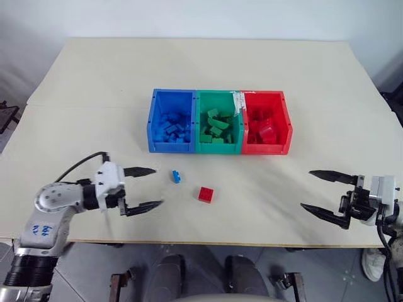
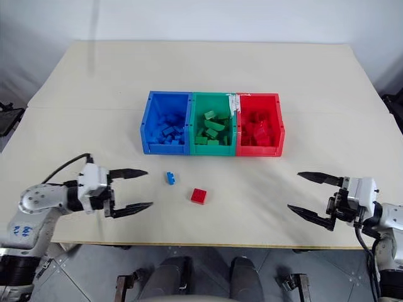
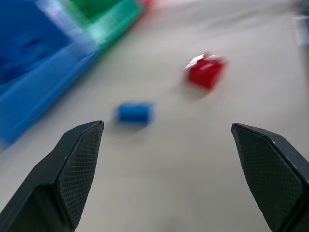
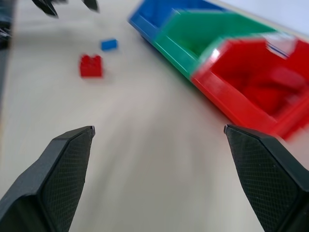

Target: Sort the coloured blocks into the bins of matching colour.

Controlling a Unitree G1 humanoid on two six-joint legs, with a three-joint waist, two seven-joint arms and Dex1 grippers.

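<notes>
You see the blue block [image 1: 176, 177] and the red block [image 1: 205, 194] lying loose on the table [image 1: 94, 82] just in front of the bins [image 1: 219, 121]. Blocks inside the bins blur together. Your left gripper [image 1: 143, 187] and right gripper [image 1: 318, 190] both stand spread wide, empty, on either side of the bins.

The two head views are looking forward and down over the table [image 1: 75, 82], sharing the bins [image 1: 219, 123] from afar. Each wrist view is looking low along the tabletop, close in, both taking in the red block [image 3: 205, 71].
</notes>
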